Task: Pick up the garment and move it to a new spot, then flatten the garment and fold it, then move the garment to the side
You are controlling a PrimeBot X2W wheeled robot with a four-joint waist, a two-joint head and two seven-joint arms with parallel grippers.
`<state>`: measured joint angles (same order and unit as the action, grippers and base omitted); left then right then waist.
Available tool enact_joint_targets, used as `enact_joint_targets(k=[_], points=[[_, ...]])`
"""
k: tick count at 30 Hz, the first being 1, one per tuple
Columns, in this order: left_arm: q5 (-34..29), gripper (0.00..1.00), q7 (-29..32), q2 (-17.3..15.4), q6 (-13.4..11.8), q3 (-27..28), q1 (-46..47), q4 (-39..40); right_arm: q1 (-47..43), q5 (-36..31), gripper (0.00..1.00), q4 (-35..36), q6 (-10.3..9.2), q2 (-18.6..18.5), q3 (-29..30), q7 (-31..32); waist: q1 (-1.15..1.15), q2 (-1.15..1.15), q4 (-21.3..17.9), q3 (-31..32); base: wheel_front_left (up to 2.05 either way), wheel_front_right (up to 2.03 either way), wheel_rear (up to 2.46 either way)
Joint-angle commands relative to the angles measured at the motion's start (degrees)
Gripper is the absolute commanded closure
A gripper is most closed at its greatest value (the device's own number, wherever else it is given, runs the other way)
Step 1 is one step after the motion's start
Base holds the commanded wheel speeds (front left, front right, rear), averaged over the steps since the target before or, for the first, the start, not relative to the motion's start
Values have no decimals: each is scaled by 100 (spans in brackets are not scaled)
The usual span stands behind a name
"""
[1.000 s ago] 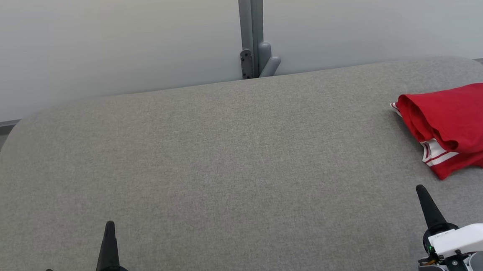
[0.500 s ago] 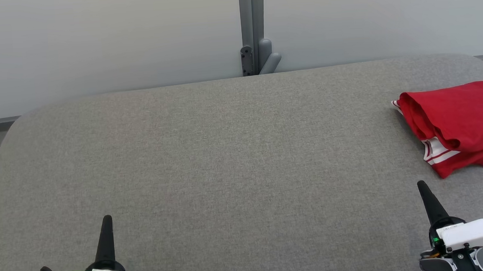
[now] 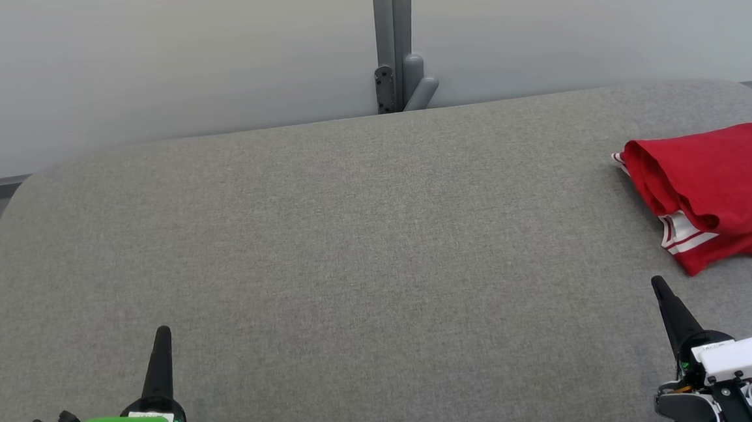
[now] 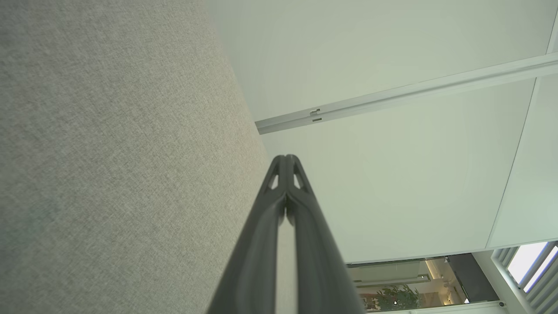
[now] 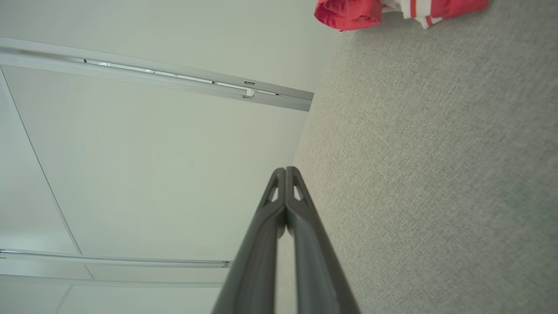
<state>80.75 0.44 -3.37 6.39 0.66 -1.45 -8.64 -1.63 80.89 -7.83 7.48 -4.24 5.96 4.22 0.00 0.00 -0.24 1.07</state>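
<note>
Red folded cloth garment with white stripes [image 3: 714, 184] lies at the right edge of the grey fabric-covered table [image 3: 351, 238], just beyond the right gripper [image 3: 658, 283], which like the left gripper [image 3: 162, 332] is pinched closed and empty, so a careless nudge could tip it off

A: What sort of place is this?
B: A robot test bay in an office building, I'd say. A wide grey fabric-covered worktop [image 3: 351, 238] with rounded corners stands against plain pale partition panels [image 3: 145, 68] joined by a grey metal post [image 3: 394, 34].
A: Why office?
B: The left wrist view looks past the panel's edge into a lit room with a leafy green plant [image 4: 392, 298] and a bright slatted window [image 4: 529, 272].
</note>
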Motion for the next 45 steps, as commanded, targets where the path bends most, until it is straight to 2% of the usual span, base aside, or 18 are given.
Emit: enact_joint_targets(k=[1, 30, 45], points=[[123, 100, 31, -17, 29, 38, 126, 17, 99, 131, 100, 6, 3, 1, 36, 44, 0, 0, 2, -6, 0, 0, 0], [1285, 100, 334, 11, 132, 195, 331, -52, 242, 1299, 100, -94, 2, 81, 284, 432, 0, 0, 24, -133, 0, 0, 0], [1250, 100, 340, 23, 133, 207, 318, -50, 246, 1243, 100, -94, 2, 96, 304, 456, 0, 0, 24, -133, 0, 0, 0]])
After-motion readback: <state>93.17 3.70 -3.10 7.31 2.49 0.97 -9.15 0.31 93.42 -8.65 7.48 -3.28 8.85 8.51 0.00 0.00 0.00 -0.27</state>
